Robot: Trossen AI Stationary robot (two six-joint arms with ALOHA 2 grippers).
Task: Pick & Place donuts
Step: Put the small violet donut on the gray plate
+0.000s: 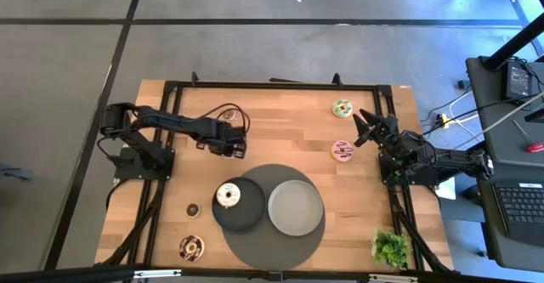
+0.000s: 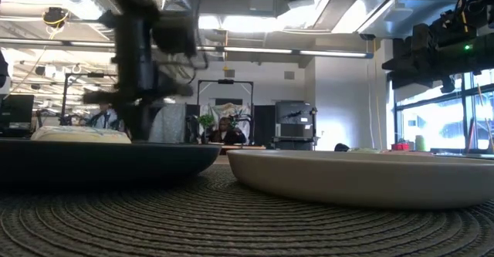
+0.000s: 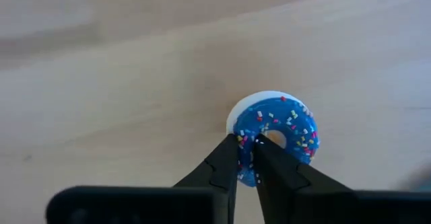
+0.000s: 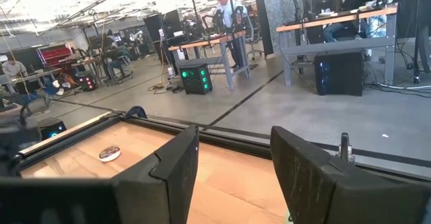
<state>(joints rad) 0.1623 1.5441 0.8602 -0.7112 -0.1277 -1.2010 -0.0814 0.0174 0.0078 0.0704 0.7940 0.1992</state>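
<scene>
Your left gripper point(image 3: 246, 158) pinches the blue donut point(image 3: 276, 135) by one edge of its ring, out on bare wood just beyond the plates. That thin bite is the risk: I judge it could twist or slip free on the lift. The dark plate point(image 1: 242, 213) nearby already holds a white donut point(image 1: 228, 194); clear its rim. Right gripper point(image 4: 232, 163) waits spread at the table's far side.
</scene>
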